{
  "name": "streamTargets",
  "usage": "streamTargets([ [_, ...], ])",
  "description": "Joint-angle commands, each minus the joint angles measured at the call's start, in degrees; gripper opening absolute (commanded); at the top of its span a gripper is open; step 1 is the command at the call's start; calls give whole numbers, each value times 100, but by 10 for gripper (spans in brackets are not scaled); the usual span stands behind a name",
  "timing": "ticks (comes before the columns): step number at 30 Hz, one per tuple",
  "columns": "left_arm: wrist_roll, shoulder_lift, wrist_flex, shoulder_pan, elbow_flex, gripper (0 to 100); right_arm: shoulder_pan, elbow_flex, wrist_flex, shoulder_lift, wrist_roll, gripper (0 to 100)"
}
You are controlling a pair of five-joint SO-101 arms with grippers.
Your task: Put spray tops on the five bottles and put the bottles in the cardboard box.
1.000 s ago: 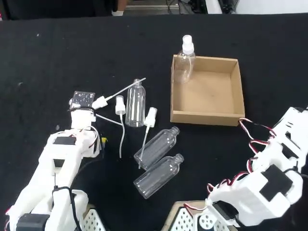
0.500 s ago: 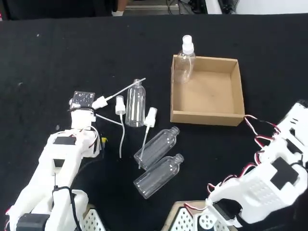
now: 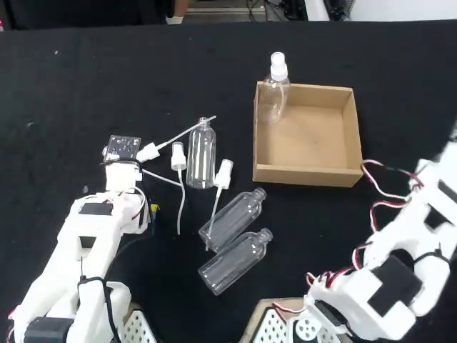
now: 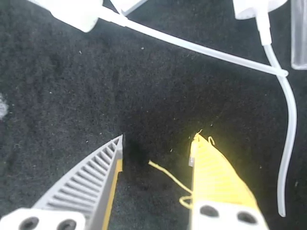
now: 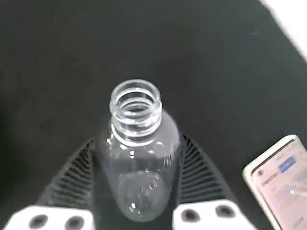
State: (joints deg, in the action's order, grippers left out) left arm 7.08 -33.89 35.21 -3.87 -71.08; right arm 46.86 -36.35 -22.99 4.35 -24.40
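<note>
My left gripper (image 4: 156,143) is open just above the black cloth, nothing between its grey and yellow fingers. Ahead of it lie a white spray top (image 4: 72,12) with its thin tube and a second spray top (image 4: 254,5). In the high view that gripper (image 3: 148,207) sits left of three loose spray tops (image 3: 178,156) and an open bottle (image 3: 201,153) on its side. Three open bottles (image 3: 233,216) lie on the cloth. A capped bottle (image 3: 273,89) stands in the cardboard box (image 3: 307,173). My right gripper (image 5: 136,191) is shut on a clear open-necked bottle (image 5: 138,143).
The right arm (image 3: 400,264) stands at the table's right edge, near the box's front right corner, with red and white wires looping beside it. A phone (image 5: 278,177) lies past the held bottle in the right wrist view. Black cloth covers the table.
The right arm has turned and shifted a little at the right edge of the high view. The left arm, bottles and spray tops have not moved.
</note>
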Motion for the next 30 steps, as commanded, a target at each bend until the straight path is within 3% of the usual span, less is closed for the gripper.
streamTargets([
  [1, 62, -70, -35, 66, 40, 220, -202, 391, -413, 391, -413, 11],
  [6, 62, -70, -35, 66, 40, 220, -237, 409, -1187, 391, -1266, 11],
  [23, 62, -70, -35, 66, 40, 220, -202, 418, -1785, 470, -1538, 11],
  [30, 62, -70, -35, 66, 40, 220, -132, 453, -2787, 1332, -1547, 11],
])
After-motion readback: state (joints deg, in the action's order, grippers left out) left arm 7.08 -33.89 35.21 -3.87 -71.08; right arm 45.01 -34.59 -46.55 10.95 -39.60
